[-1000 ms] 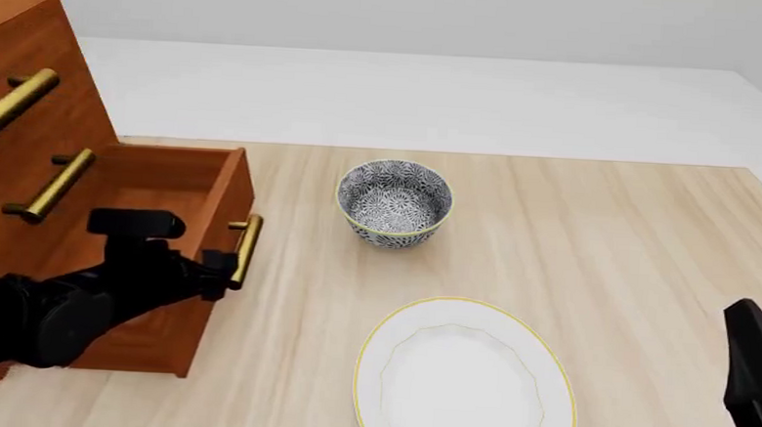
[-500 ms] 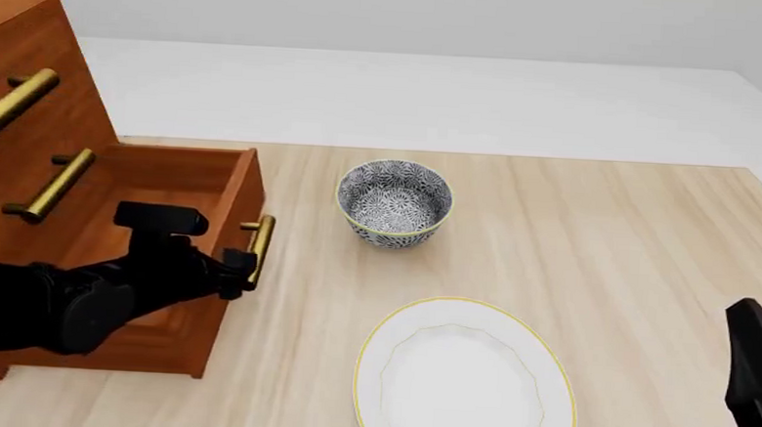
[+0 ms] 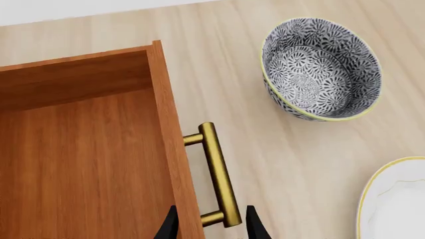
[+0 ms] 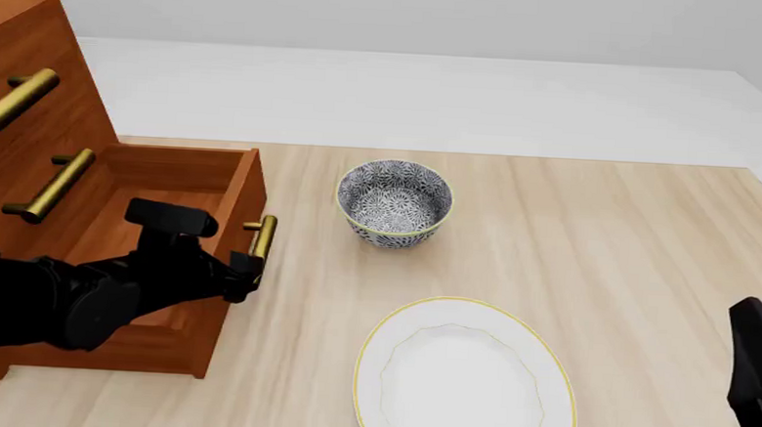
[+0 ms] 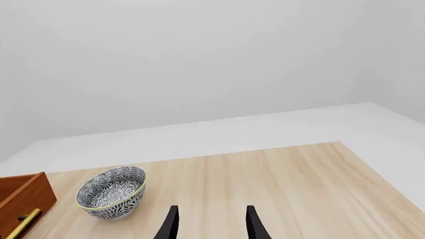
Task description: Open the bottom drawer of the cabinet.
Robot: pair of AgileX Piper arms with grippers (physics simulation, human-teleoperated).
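Note:
The cabinet (image 4: 69,55) stands at the table's left. Its bottom drawer (image 4: 161,175) is pulled well out, and its inside shows empty in the left wrist view (image 3: 79,159). The drawer's brass handle (image 4: 263,235) faces right. My left gripper (image 4: 245,263) is at the near end of that handle. In the left wrist view the gripper (image 3: 211,226) is open, its fingers standing apart on either side of the handle (image 3: 219,174) and the drawer front. My right gripper (image 5: 211,224) is open and empty, and its arm (image 4: 754,380) sits low at the right edge.
A patterned bowl (image 4: 395,202) stands on the table right of the drawer and shows in the left wrist view (image 3: 319,69). A white plate (image 4: 464,379) with a yellow rim lies near the front edge. The two upper drawers' brass handles (image 4: 15,101) stick out.
The bottom drawer has slid further out to the right, with my left gripper moving along at its handle. The right arm has not moved.

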